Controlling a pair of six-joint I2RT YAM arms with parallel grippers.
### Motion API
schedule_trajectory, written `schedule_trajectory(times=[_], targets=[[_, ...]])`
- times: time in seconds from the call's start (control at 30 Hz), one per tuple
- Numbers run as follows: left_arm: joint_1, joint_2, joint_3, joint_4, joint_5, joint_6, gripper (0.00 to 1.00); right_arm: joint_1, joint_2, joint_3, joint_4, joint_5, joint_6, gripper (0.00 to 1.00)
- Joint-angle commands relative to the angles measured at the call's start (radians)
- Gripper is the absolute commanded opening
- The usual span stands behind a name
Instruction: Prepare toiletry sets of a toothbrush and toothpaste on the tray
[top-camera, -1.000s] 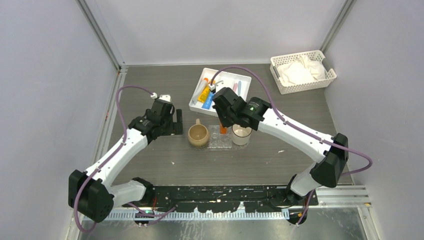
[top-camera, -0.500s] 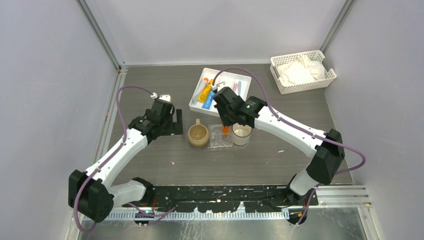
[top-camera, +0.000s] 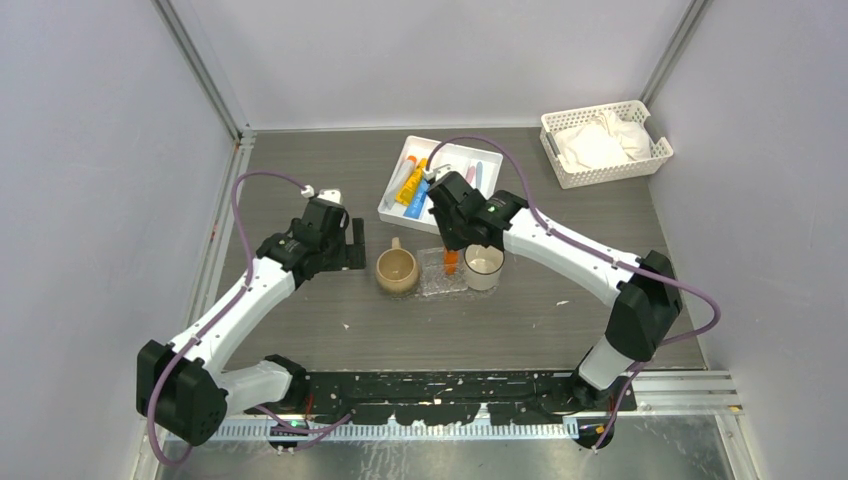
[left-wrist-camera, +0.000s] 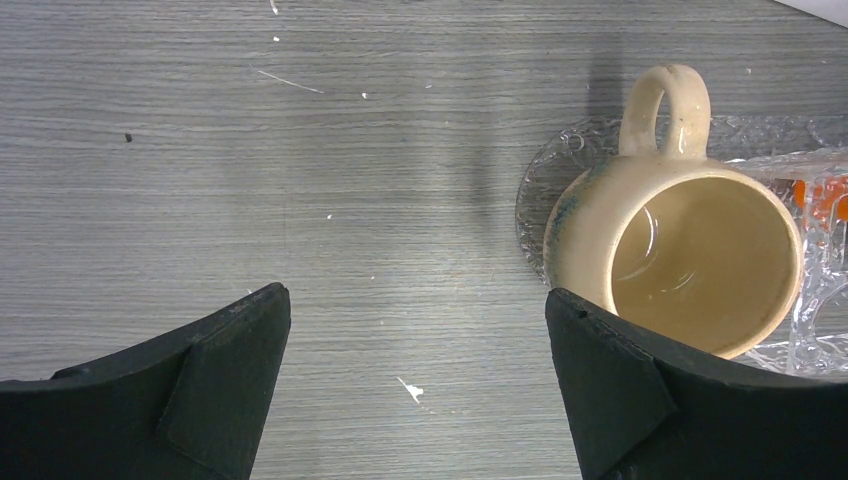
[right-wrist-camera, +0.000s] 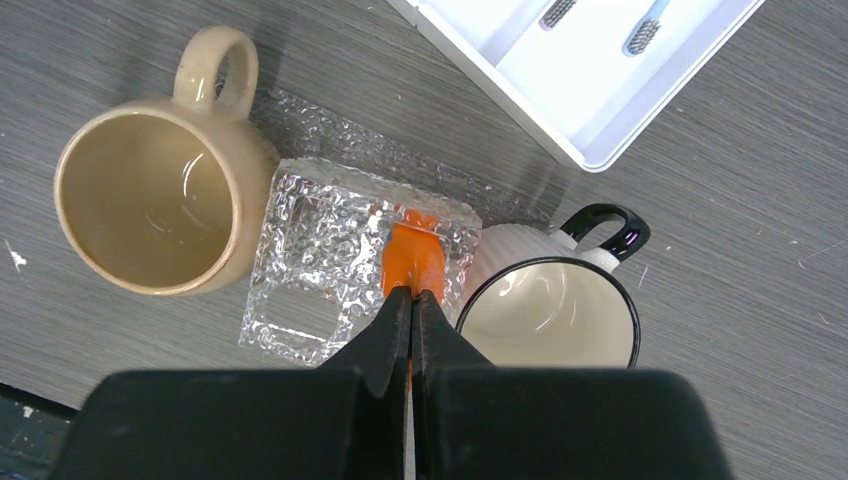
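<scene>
the right gripper (right-wrist-camera: 411, 297) is pinched closed on the orange toothpaste tube (right-wrist-camera: 414, 255), its two black fingers pressed almost together on the tube's flat end. the tube hangs over the right part of the clear textured tray (right-wrist-camera: 310, 270). from the right wrist view i cannot tell whether its lower end touches the tray or sits just above it. in the top view the same tube (top-camera: 451, 264) shows as a small orange spot under the right gripper (top-camera: 452, 258), between the two mugs.

the tray (top-camera: 436, 284) lies on the grey wood-grain table (top-camera: 330, 320). a beige mug (right-wrist-camera: 150, 200) stands upright on its left end, handle pointing away from the arms, and a white mug (right-wrist-camera: 550, 320) with a black rim and black handle stands on its right end.

the left gripper (left-wrist-camera: 415, 335) is spread wide open over bare table just left of the beige mug (left-wrist-camera: 690, 260), holding nothing.

behind the mugs sits a white compartmented tray (right-wrist-camera: 560, 135). two toothbrushes (right-wrist-camera: 645, 35) lie in it, and the top view shows a blue toothpaste tube (top-camera: 416, 193) and a yellowish one beside it. a white slotted basket (top-camera: 655, 150) with white cloth stands well apart at the far right.
</scene>
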Motion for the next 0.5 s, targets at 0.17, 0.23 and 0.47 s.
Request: schedule_trajectory(times=[0.17, 0.23, 0.47], targets=[[0.007, -0.025, -0.002, 0.009, -0.018, -0.009, 1.0, -0.012, -0.003, 0.014, 0.038, 0.04, 0.012, 0.01], [0.007, -0.024, -0.002, 0.01, -0.016, -0.009, 1.0, -0.012, -0.005, 0.018, 0.03, 0.042, 0.01, 0.01], [0.007, -0.025, 0.001, 0.007, -0.011, -0.005, 1.0, -0.012, -0.012, 0.019, 0.021, 0.045, 0.016, 0.27]])
